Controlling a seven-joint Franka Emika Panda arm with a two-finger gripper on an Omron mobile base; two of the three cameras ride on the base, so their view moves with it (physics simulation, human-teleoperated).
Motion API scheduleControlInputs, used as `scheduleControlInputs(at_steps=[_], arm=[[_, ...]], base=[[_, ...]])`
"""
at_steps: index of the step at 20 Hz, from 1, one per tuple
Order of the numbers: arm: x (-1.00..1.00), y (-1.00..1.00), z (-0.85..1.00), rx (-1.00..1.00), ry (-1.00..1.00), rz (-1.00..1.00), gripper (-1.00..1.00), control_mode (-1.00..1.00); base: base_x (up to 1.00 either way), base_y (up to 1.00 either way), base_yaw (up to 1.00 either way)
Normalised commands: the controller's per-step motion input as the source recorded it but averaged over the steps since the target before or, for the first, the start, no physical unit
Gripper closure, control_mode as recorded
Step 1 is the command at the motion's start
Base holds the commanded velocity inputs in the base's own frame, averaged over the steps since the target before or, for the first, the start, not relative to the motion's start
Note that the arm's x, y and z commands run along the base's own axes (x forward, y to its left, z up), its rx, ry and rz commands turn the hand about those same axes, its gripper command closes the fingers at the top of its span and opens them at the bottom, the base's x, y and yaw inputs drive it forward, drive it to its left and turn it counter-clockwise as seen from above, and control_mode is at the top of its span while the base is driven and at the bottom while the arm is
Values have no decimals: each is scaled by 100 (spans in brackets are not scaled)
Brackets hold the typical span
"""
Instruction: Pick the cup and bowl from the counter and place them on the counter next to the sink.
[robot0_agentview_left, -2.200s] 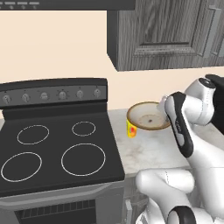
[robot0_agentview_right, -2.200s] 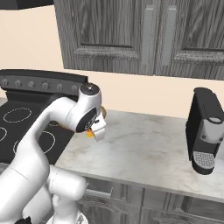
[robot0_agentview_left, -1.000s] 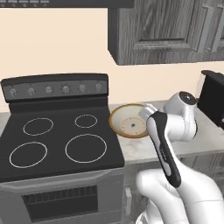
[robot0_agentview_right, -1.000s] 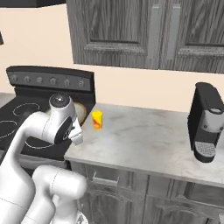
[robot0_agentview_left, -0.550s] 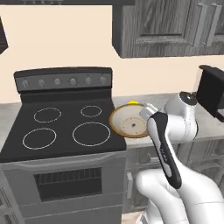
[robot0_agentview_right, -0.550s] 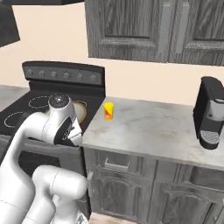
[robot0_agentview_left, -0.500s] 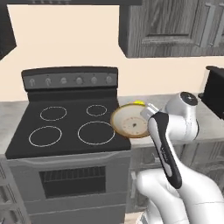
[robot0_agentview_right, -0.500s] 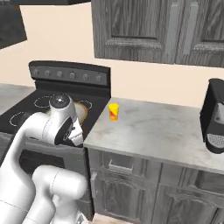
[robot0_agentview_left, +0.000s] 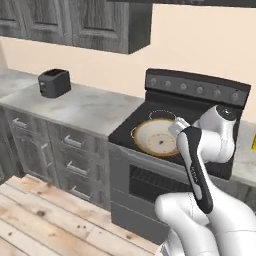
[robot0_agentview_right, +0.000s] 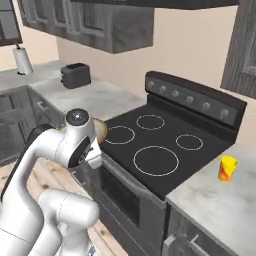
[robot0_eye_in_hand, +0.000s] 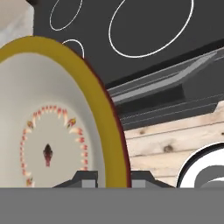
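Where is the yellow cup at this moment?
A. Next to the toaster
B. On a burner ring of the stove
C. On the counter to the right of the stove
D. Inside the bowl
C: the cup stands alone on the counter right of the stovetop, while the bowl is carried in the end effector.

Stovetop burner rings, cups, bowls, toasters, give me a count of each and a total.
Burner rings: 4
Cup: 1
Bowl: 1
Toaster: 1
Total: 7
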Motion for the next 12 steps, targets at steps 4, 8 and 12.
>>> scheduleControlInputs(at_steps=[4, 8, 12], arm=[[0, 0, 0, 0, 0, 0, 100, 100], [0, 0, 0, 0, 0, 0, 100, 100], [0, 0, 0, 0, 0, 0, 100, 100]], base=[[0, 40, 100], [0, 32, 100], [6, 25, 99]])
